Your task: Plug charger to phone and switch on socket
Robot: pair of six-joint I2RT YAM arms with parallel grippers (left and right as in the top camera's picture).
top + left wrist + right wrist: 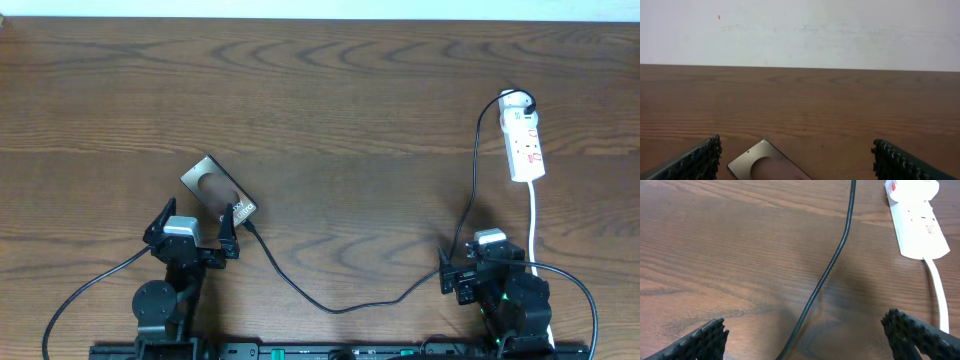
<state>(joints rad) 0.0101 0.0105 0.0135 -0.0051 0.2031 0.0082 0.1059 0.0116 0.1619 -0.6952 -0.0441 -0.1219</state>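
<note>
Left end effector (193, 232): fingers wide apart, holding nothing. Phone (217, 186) lies flat on the counter (350, 90) just ahead of it. Its long axis is diagonal, far corner up and to the left, lettered end down and to the right, beside the right-hand finger. The charger (330, 308) tip meets that lettered end. Can't tell from these views whether it's fully seated.

Right end effector (478, 262): also wide apart, empty. The charger cable runs across the counter between its fingers, then on to the black plug at the far end of the socket (526, 140). The socket sits ahead and slightly right of this end effector, well apart. Its long axis points roughly straight away from the arm. The white cord (536, 225) leaves the near end and passes just right of the end effector. There's a red mark (892, 186) at the far end next to the plug, likely the switch.

My read: the right arm is clearly nearer the socket; the left is across the counter at the phone. The switch is at the strip's far end, so the reach goes forward and slightly right, along the strip. Risk: snagging the cable and pulling the tip off the phone.
</note>
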